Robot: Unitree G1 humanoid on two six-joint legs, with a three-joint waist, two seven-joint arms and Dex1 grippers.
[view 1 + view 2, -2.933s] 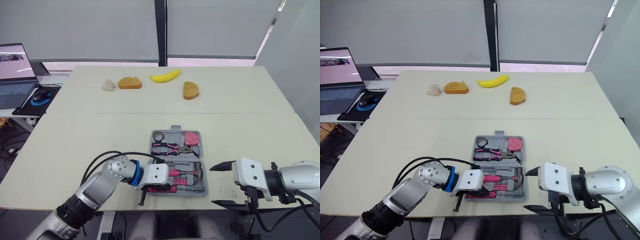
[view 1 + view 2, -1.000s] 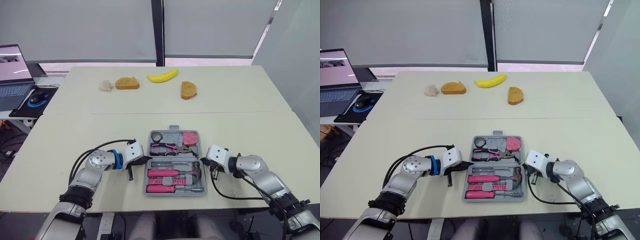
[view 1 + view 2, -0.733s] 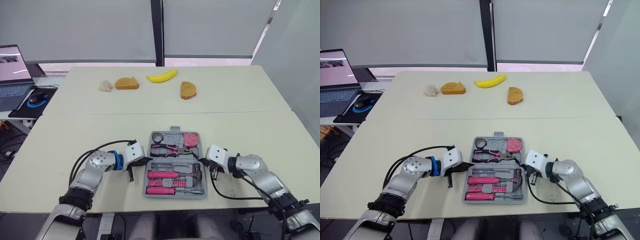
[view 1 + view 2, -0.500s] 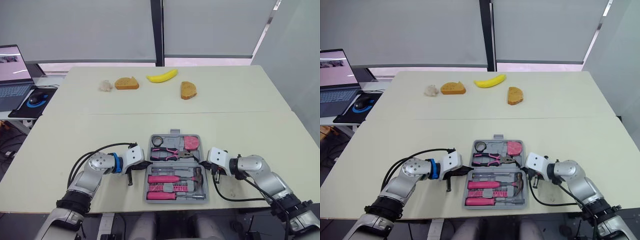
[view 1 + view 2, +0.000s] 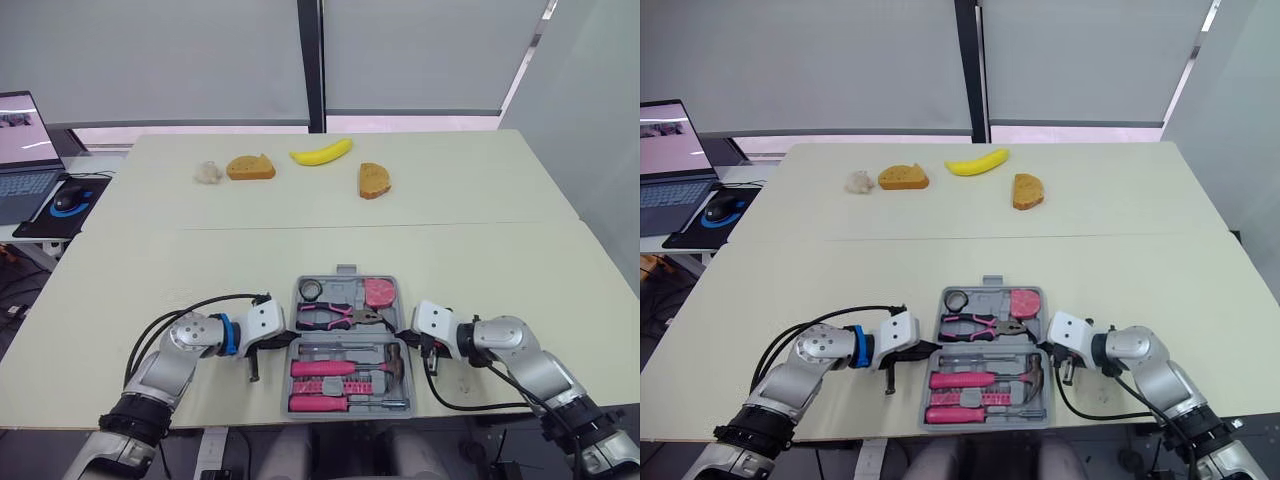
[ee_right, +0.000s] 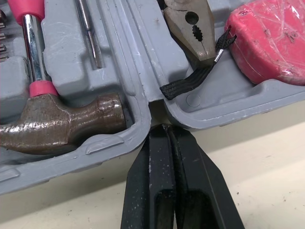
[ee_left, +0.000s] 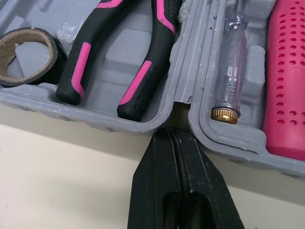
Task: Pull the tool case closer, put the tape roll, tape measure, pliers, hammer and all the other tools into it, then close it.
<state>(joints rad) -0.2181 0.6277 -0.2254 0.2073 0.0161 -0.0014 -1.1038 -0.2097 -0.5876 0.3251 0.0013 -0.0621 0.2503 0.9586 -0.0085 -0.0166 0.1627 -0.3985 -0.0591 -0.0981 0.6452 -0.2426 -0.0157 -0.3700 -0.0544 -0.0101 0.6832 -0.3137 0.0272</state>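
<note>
The grey plastic tool case (image 7: 190,62) lies open and flat at the near edge of the pale desk (image 5: 500,260), between my two arms. My left jaws are clenched, the two black fingers (image 7: 155,191) pressed together with nothing between them. Their tip is at the notch on the left end of the hinge, where the two halves of the case meet. My right jaws are clenched in the same way, also empty, with the tip at the notch on the right end of the hinge. In the far half I see the black tape roll with a brown cardboard core (image 7: 53,57), the pliers with pink and black handles (image 7: 143,76) and the pink rounded tape measure (image 6: 267,43). In the near half lie the hammer with a dark steel head (image 6: 62,126), a tester screwdriver with a clear handle (image 7: 231,62) and some pink-handled tools (image 5: 960,380). Far across the desk there is a yellow banana (image 5: 321,152), with a brown bread slice (image 5: 250,166) to its left and another bread slice (image 5: 373,180) to its right.
</note>
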